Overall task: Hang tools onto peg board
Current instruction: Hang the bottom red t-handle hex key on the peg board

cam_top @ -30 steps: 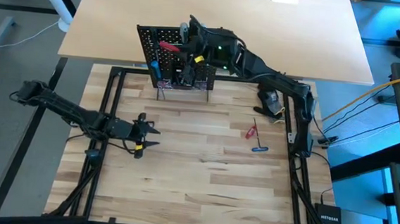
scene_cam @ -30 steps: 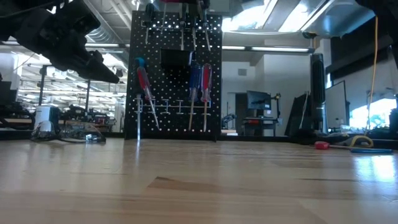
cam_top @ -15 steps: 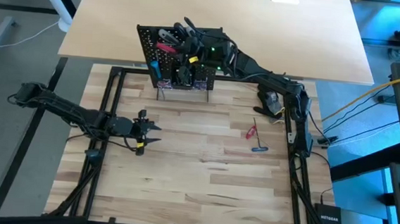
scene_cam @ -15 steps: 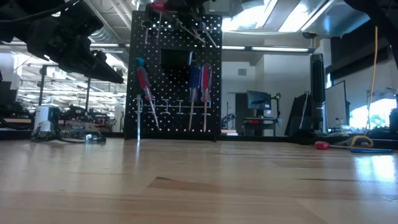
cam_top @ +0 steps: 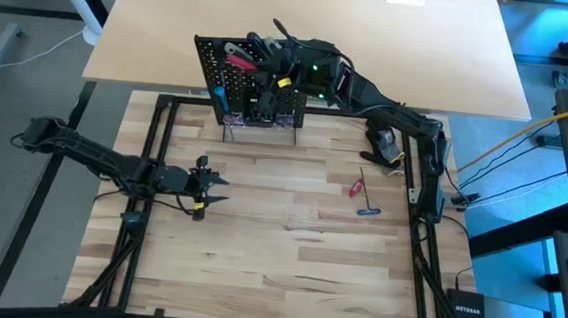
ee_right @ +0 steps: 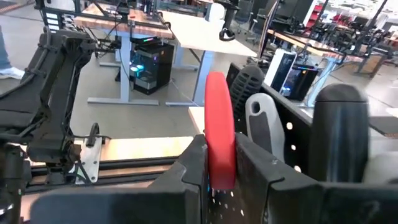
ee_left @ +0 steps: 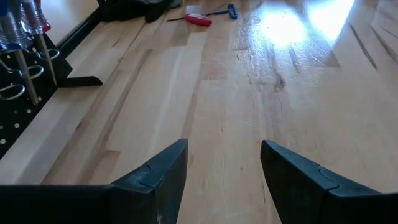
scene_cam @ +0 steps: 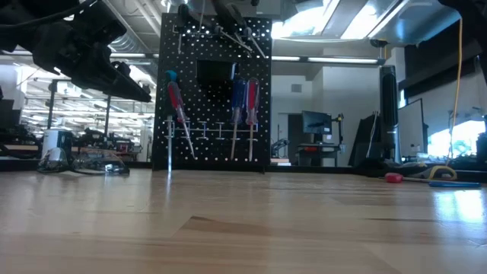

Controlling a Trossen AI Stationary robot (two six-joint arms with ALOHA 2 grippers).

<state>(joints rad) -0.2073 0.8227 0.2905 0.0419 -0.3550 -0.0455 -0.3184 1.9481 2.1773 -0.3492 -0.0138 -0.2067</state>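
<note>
**Right gripper over the board's top edge, red-handled tool pinched**

Right gripper sits at the top of the peg board, at the table's far side. Fingers closed on a red-handled tool; the right wrist view shows the red handle clamped between the two dark fingers, standing up out of the grip, with the perforated panel just beside it. Which end of the tool faces the pegs: cannot tell.

Relation that matters: held tool is still at the board's upper row, touching or nearly so. From the low view, red and blue screwdrivers hang shaft-down lower on the panel.

Left gripper waits low over the near-left table, fingers spread, holding nothing.

Two loose tools, a red key and a blue key, lie on the right side of the table, well apart from both grippers. The right arm's base is nearer them.

Judgement: next move is a pull off the board and down to the table.
</note>
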